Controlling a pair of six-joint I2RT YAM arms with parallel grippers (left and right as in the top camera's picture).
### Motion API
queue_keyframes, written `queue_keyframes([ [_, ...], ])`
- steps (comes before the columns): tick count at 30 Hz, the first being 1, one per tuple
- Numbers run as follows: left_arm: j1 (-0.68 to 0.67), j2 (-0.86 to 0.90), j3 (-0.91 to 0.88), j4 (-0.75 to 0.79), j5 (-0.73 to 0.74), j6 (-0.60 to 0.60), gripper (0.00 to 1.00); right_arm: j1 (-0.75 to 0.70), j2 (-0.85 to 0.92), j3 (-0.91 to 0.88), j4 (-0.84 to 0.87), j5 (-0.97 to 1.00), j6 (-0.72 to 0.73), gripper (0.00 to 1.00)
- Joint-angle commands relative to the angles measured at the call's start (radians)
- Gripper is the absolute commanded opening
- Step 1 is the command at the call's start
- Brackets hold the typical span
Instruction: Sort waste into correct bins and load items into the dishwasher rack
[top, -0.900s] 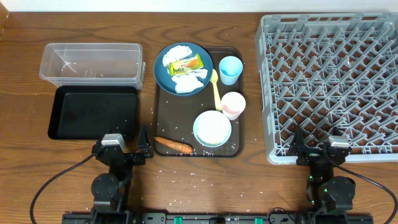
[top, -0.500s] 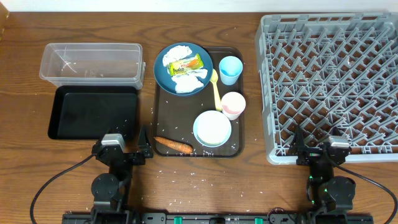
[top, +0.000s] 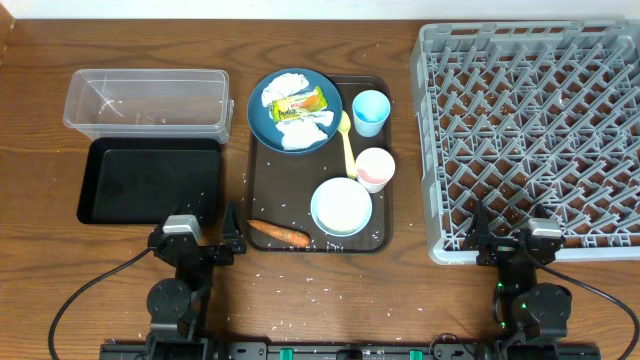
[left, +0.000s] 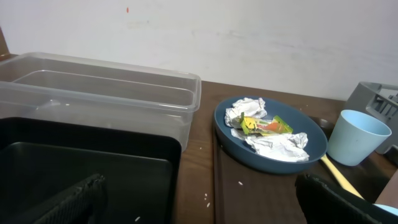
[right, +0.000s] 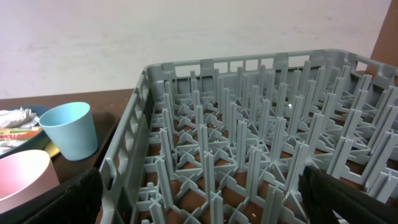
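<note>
A dark blue plate (top: 262, 118) on the brown serving tray (top: 264, 190) holds crumpled white tissues (top: 291, 83) and a yellow-green wrapper (top: 300, 104); it also shows in the left wrist view (left: 314, 140). A light blue cup (top: 370, 111), white-pink cup (top: 375, 168), pale blue bowl (top: 341, 206), yellow spoon (top: 348, 148) and orange carrot (top: 279, 233) lie on the same tray. The clear tub (top: 147, 102) and black tray (top: 150, 180) sit at the left. The grey rack (top: 530, 130) is at the right. My left gripper (top: 196, 240) and right gripper (top: 510, 240) are open and empty at the front edge.
Loose white rice grains (top: 320, 280) are scattered over the wooden table, the brown tray and the black tray. A pale wall stands behind the table in both wrist views.
</note>
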Motion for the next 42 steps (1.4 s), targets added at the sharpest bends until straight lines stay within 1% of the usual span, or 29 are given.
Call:
queue_keyframes([
  [1, 0.007, 0.000, -0.017, -0.039, -0.008, -0.008, 0.98, 0.007, -0.005, -0.002, -0.003, 0.006, -0.008, 0.99],
  [19, 0.007, 0.000, -0.017, -0.034, -0.008, -0.008, 0.98, 0.007, -0.005, -0.002, 0.040, 0.006, -0.008, 0.99],
  [24, 0.007, 0.000, -0.017, 0.013, -0.008, -0.008, 0.98, 0.006, -0.005, -0.002, 0.077, 0.006, -0.008, 0.99],
  [30, 0.007, 0.000, 0.007, 0.060, -0.008, -0.008, 0.98, 0.006, -0.005, 0.006, 0.159, 0.006, -0.009, 0.99],
  [37, 0.007, 0.038, 0.131, 0.047, -0.008, 0.012, 0.98, 0.006, 0.020, 0.111, 0.173, -0.007, -0.036, 0.99],
  [40, 0.007, 0.121, 0.239, 0.040, -0.008, 0.023, 0.98, 0.006, 0.092, 0.200, 0.165, -0.036, -0.066, 0.99],
  [42, 0.007, 0.201, 0.332, 0.036, -0.004, 0.023, 0.98, 0.006, 0.170, 0.277, 0.137, -0.048, -0.077, 0.99],
])
